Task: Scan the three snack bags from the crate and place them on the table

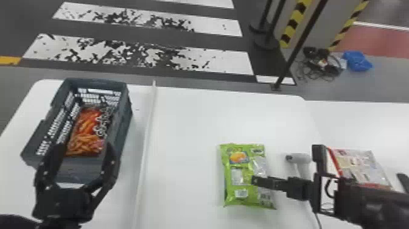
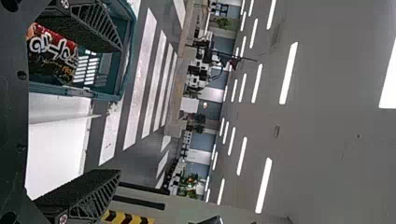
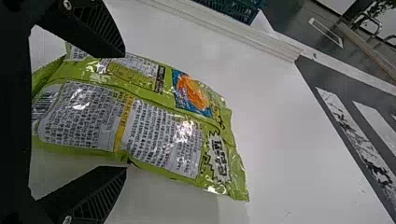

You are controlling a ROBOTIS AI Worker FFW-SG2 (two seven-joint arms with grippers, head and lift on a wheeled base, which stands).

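A green snack bag (image 1: 243,179) lies flat on the white table, its printed side up. My right gripper (image 1: 254,180) is over its right part; in the right wrist view the open right gripper (image 3: 123,112) has the green bag (image 3: 163,121) between and beyond its fingers. An orange-red snack bag (image 1: 86,131) rests inside the crate (image 1: 121,121). At the crate's near end stands my left gripper (image 1: 85,152), fingers spread wide. From the left wrist, the left gripper (image 2: 119,109) is open, with the red bag (image 2: 52,53) in the crate (image 2: 126,60) beside one finger.
A white handheld scanner (image 1: 299,158) with a cable stands right of the green bag, partly behind my right arm. Farther right lies a red-and-white snack bag (image 1: 362,167). A raised white edge (image 1: 147,121) runs between the crate and the green bag.
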